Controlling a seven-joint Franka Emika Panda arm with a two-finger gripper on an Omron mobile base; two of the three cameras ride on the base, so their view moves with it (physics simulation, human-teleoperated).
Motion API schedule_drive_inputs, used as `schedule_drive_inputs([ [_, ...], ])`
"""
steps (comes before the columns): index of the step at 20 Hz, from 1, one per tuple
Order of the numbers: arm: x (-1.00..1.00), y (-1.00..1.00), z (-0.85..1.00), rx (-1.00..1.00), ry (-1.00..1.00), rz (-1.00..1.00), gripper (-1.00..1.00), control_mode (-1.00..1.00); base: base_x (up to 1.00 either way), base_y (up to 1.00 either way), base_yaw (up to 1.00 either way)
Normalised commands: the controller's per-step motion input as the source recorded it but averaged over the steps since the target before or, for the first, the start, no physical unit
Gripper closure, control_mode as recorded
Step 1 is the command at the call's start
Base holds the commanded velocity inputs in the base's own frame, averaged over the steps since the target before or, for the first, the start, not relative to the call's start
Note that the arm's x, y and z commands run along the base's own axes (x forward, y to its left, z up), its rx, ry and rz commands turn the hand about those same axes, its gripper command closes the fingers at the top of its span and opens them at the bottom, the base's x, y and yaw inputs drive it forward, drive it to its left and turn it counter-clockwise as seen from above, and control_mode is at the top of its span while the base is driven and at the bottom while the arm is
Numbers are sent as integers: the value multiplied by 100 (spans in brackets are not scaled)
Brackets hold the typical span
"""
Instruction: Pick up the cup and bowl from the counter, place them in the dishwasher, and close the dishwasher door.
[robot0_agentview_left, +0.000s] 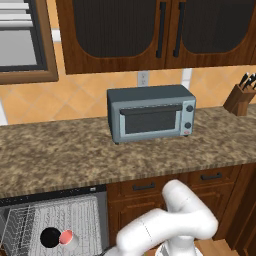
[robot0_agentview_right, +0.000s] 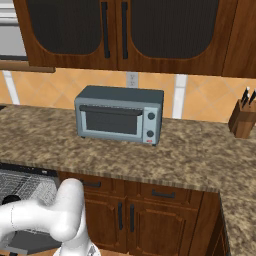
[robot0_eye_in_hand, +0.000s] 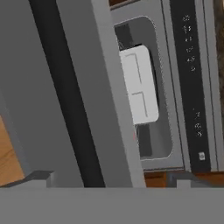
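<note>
Cup (robot0_agentview_left: 66, 237) and bowl (robot0_agentview_left: 50, 237) on the white wire rack (robot0_agentview_left: 55, 220).
Round black bowl at the grey, pink-lined cup's 9 o'clock; gripper (robot0_eye_in_hand: 111, 177) released.

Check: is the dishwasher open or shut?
Open. The dishwasher shows its white wire rack, with the bowl and cup inside.

Speckled stone desk (robot0_agentview_left: 60, 150), matt; brown wood cabinets (robot0_agentview_left: 145, 187); white wire dishwasher rack (robot0_agentview_left: 30, 225); smooth grey door (robot0_eye_in_hand: 65, 87).

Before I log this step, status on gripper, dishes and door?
Gripper open, empty, at the door. Cup and bowl in the dishwasher rack. Door not shut. Nothing in the way.
</note>
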Motion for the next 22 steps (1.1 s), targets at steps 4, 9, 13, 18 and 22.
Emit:
schedule_drive_inputs([
  [4, 24, 11, -97, -22, -1, 0, -100, -100, 0, 0, 0],
  [9, 27, 56, -100, -18, -1, 2, -100, -100, 0, 0, 0],
  [13, 19, 35, -91, -15, -1, 2, -100, -100, 0, 0, 0],
  [18, 55, 1, -45, -12, -23, 0, -100, -100, 0, 0, 0],
  [22, 100, -26, -30, -4, -28, 1, -100, -100, 0, 0, 0],
])
